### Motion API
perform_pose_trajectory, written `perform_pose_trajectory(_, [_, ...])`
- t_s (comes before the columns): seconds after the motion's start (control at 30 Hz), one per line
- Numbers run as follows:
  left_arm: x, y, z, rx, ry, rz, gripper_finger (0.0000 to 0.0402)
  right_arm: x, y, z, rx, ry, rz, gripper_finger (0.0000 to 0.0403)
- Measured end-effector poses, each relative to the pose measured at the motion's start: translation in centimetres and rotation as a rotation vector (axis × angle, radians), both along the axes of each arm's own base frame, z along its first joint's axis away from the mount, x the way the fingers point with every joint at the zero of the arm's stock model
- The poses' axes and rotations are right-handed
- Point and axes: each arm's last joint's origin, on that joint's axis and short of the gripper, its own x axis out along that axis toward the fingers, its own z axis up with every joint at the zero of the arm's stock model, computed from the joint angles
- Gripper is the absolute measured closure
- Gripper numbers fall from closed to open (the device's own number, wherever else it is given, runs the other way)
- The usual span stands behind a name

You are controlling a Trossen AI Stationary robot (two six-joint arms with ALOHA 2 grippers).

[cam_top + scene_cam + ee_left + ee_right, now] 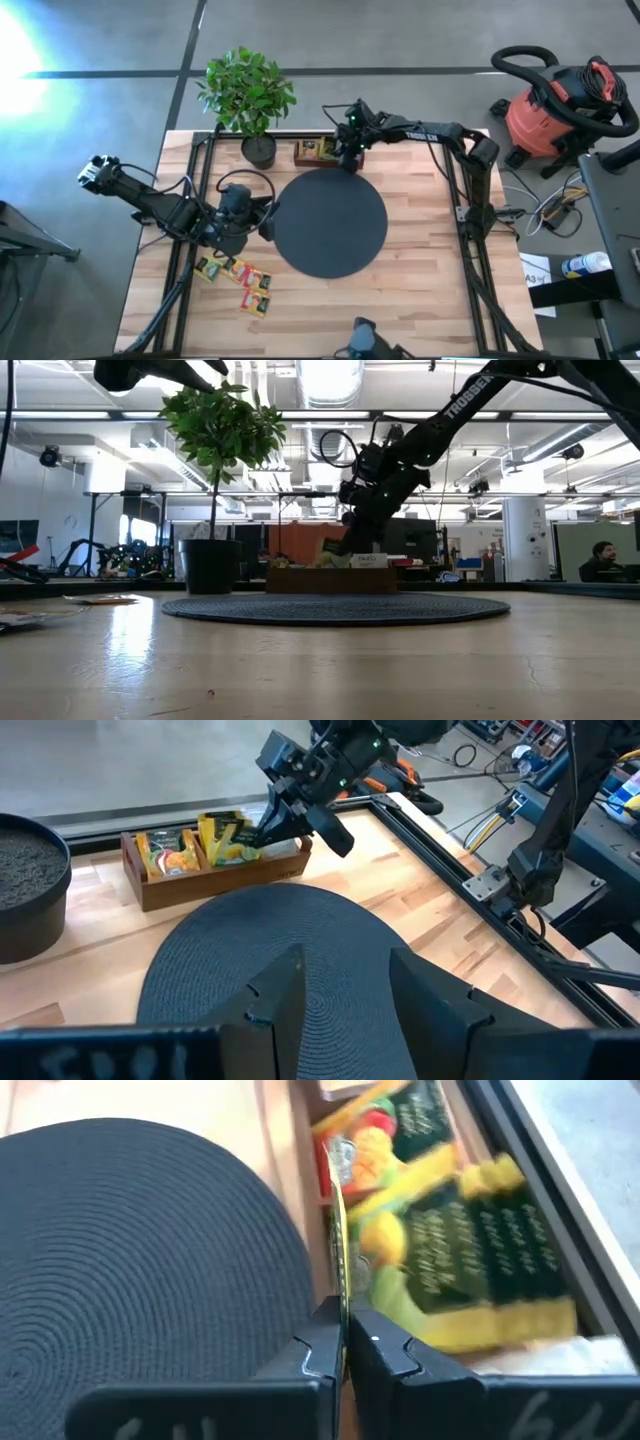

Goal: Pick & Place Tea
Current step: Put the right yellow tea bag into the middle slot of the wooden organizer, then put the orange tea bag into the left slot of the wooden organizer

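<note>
The tea is small flat sachets. Several green and yellow ones stand in the wooden tray (220, 885) at the table's far edge, and several more lie flat on the table near my left arm (240, 280). My right gripper (345, 1320) is at the tray's right compartment (347, 160), shut on one sachet (338, 1230) that is seen edge-on. My left gripper (345, 990) hovers open over the left rim of the black disc (330, 222), with nothing between its fingers. My right gripper pinches the sachet's near edge (340, 1285) between its two fingers. The fingers slant down from the table's right side. The sachet stands on edge beside the other sachets in the tray. I cannot tell whether its far end rests in the compartment.
A potted plant (250, 100) stands at the far edge just left of the tray; its black pot (25, 880) is close to the tray's left end. A black frame rail (470, 860) runs along the table's right side. Bare wood lies to the right of the disc.
</note>
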Motion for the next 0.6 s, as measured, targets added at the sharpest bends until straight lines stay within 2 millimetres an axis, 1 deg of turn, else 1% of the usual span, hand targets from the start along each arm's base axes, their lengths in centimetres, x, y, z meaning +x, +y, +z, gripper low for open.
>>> perform_pose_trajectory(0.17, [0.00, 0.00, 0.00, 0.000, 0.000, 0.000, 0.0280, 0.48, 0.42, 0.12, -0.018, -0.012, 0.010, 0.0393])
perform_pose_trajectory(0.27, [0.01, 0.00, -0.01, 0.000, 0.000, 0.000, 0.0280, 0.60, 0.60, 0.08, -0.036, 0.002, -0.002, 0.0381])
perform_pose_trajectory(0.37, [0.01, 0.00, -0.01, -0.003, -0.002, 0.001, 0.0280, 0.58, 0.59, 0.05, -0.043, 0.011, -0.017, 0.0350])
perform_pose_trajectory(0.6, [0.02, -0.04, -0.03, -0.015, 0.001, -0.008, 0.0280, 0.73, 0.58, -0.09, -0.010, 0.005, -0.060, 0.0258])
